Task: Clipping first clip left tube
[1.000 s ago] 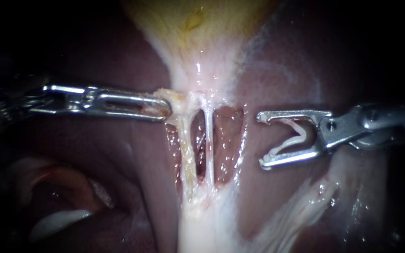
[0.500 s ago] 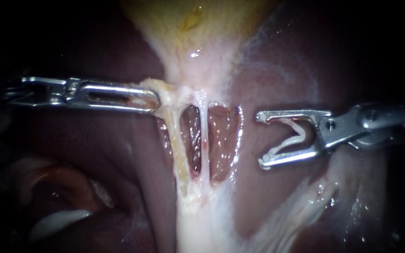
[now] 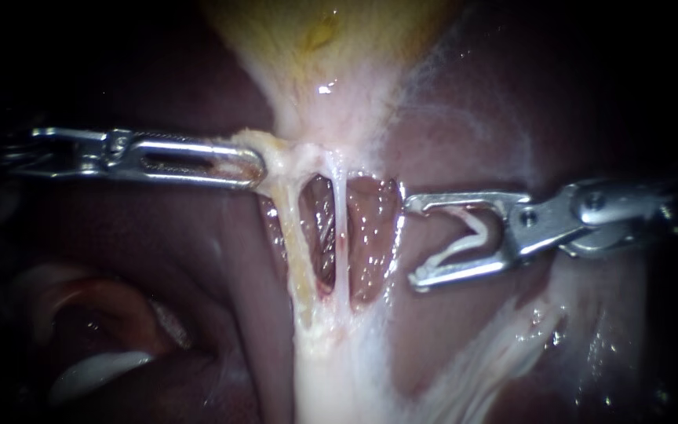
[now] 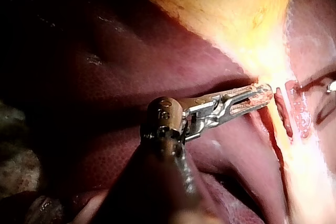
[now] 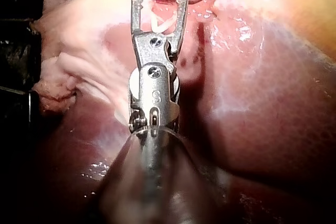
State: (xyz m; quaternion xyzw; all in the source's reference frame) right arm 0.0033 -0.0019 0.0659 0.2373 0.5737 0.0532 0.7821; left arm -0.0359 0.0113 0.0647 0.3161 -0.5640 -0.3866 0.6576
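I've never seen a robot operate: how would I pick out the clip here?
Start at the yellow gallbladder and follow its pale neck down to two thin tubes. Right of them, the right instrument holds the clip in its steel jaws: a small white V, bent where the tubes run straight.

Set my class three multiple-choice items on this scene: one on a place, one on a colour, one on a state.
1. Where is the clip? A on a tube; B in the jaws of the right tool; C lying loose.
2. The colour of the gallbladder? A yellow; B blue; C black.
3. The jaws of the left tool? A wide apart, empty; B shut on tissue; C out of view.

B: the clip sits in that tool, short of the tubes.
A: it shows yellow.
B: they clamp tissue beside the tubes.
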